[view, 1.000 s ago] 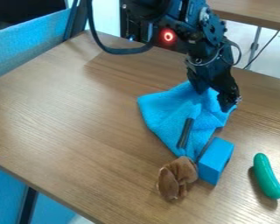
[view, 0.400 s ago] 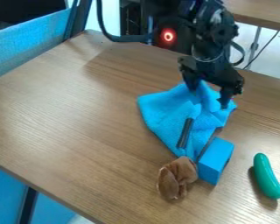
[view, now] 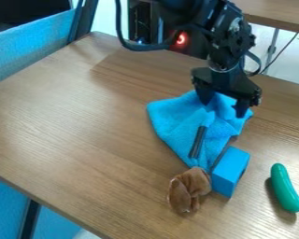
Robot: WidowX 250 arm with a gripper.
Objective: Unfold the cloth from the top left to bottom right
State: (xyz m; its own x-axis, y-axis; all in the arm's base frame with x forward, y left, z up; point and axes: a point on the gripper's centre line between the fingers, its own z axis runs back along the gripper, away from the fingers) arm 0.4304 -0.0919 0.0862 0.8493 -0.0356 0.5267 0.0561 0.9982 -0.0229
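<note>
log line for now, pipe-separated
cloth: bunched, not unfolded | jaws: apart, at cloth's far end | black bar: on cloth | blue block, brown fabric: near end

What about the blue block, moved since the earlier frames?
No. Blue block shows no shift in any direction against the table.

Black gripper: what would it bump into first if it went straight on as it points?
Probably the blue cloth right below the open gripper; depth is unclear, so they may be touching.

Fuzzy blue cloth, smooth wood-grain table, glossy green cucumber, matt blue block, velvety brown plush
</note>
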